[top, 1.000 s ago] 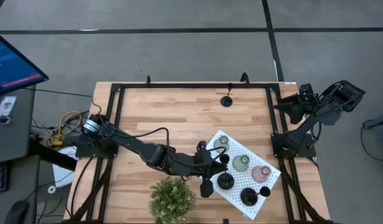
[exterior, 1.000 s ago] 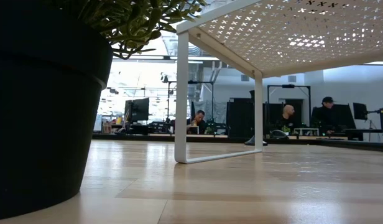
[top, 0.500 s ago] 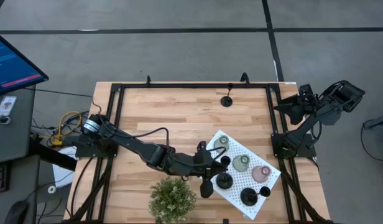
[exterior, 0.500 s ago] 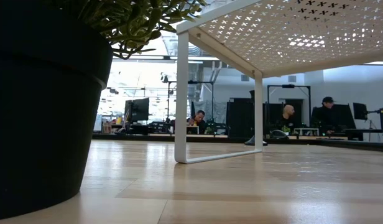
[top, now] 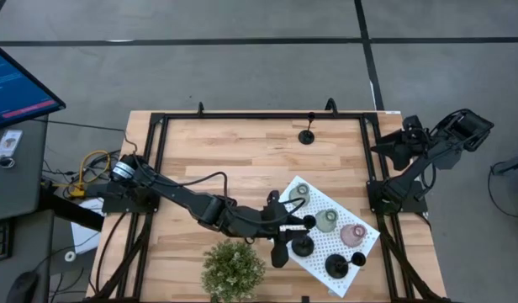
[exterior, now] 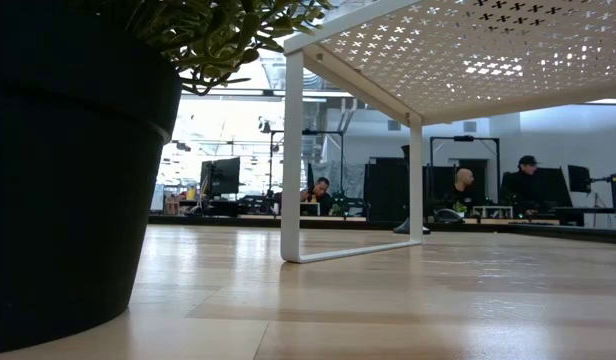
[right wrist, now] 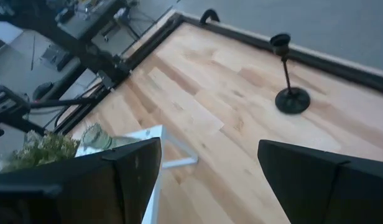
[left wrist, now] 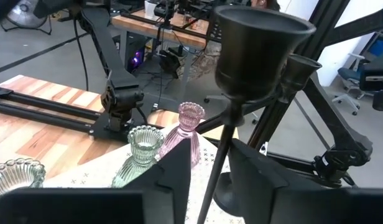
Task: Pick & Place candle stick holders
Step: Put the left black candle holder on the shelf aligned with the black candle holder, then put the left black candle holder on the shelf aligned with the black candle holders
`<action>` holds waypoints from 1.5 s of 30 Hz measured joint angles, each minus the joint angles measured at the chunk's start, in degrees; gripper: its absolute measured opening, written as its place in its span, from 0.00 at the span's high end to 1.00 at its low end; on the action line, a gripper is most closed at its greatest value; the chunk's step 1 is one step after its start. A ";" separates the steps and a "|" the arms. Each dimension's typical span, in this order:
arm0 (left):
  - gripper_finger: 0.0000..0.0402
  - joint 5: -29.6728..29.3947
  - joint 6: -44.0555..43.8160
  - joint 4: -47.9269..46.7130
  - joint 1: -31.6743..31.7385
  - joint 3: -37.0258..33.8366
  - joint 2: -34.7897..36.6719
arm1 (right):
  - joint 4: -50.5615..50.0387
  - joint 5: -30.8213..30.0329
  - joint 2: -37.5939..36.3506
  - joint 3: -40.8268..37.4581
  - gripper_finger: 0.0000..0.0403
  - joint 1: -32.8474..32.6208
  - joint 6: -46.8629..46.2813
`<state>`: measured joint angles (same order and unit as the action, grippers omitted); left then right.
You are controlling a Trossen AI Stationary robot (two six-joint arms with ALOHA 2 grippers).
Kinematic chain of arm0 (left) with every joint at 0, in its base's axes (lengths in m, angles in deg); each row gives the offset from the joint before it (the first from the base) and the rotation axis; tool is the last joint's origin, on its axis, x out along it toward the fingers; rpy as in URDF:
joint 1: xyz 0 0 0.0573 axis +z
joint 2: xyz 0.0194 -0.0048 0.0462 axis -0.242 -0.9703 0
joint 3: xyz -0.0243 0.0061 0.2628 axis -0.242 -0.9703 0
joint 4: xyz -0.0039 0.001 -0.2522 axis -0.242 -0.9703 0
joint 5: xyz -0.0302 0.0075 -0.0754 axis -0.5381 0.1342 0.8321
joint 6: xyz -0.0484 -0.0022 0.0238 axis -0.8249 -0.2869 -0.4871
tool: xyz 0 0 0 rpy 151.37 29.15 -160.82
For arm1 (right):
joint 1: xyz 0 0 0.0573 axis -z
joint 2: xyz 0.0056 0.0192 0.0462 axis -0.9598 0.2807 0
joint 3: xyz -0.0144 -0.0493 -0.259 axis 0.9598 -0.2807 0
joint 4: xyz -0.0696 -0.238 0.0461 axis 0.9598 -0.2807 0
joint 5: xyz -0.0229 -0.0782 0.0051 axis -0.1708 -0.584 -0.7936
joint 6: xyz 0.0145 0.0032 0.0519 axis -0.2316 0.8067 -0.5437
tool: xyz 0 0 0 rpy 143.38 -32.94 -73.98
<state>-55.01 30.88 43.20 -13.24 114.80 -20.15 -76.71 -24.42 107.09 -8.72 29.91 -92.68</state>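
A white perforated board [top: 314,252] stands at the near right on thin legs [exterior: 292,160]. On it are three pale holders, beige [top: 299,192], greenish [top: 326,220] and pinkish [top: 353,234], and two black ones [top: 303,245] [top: 335,266]. A third black holder [top: 307,135] stands on its base at the far edge. My left gripper [top: 291,234] is open over the board's left part. Its fingers [left wrist: 173,180] stand on either side of the nearer black holder's stem [left wrist: 220,163]. My right gripper [top: 392,145] is open and empty at the far right.
A bushy potted plant [top: 233,269] stands at the near edge just left of the board, close beside my left arm; its dark pot [exterior: 68,180] fills the low view's left. A black frame [top: 242,116] rims the table. People sit at desks in the room beyond.
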 joint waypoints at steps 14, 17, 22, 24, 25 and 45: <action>0.46 4.25 0.17 0.66 0.00 0.00 0.00 | 0.35 3.48 0.00 0.00 0.35 0.00 0.11; 0.42 4.27 1.11 -0.02 0.25 0.00 0.00 | 0.93 3.43 0.00 0.00 0.35 0.00 0.15; 0.41 3.69 1.61 -8.20 0.33 -0.11 3.15 | 2.87 3.18 0.09 0.00 0.35 0.00 4.04; 0.42 2.52 0.68 -13.41 0.30 -0.03 5.47 | 3.10 2.95 0.09 0.00 0.35 0.00 4.88; 0.42 2.30 -0.10 -16.23 0.28 -0.02 6.72 | 3.08 2.72 0.09 0.00 0.35 0.00 4.96; 0.68 -19.08 -5.82 -32.05 0.61 0.02 31.87 | 5.61 -30.33 7.30 17.21 0.35 0.00 26.88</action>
<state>-74.08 25.06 11.15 -12.63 114.82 11.73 -71.10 -54.75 114.40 8.50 29.91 -65.80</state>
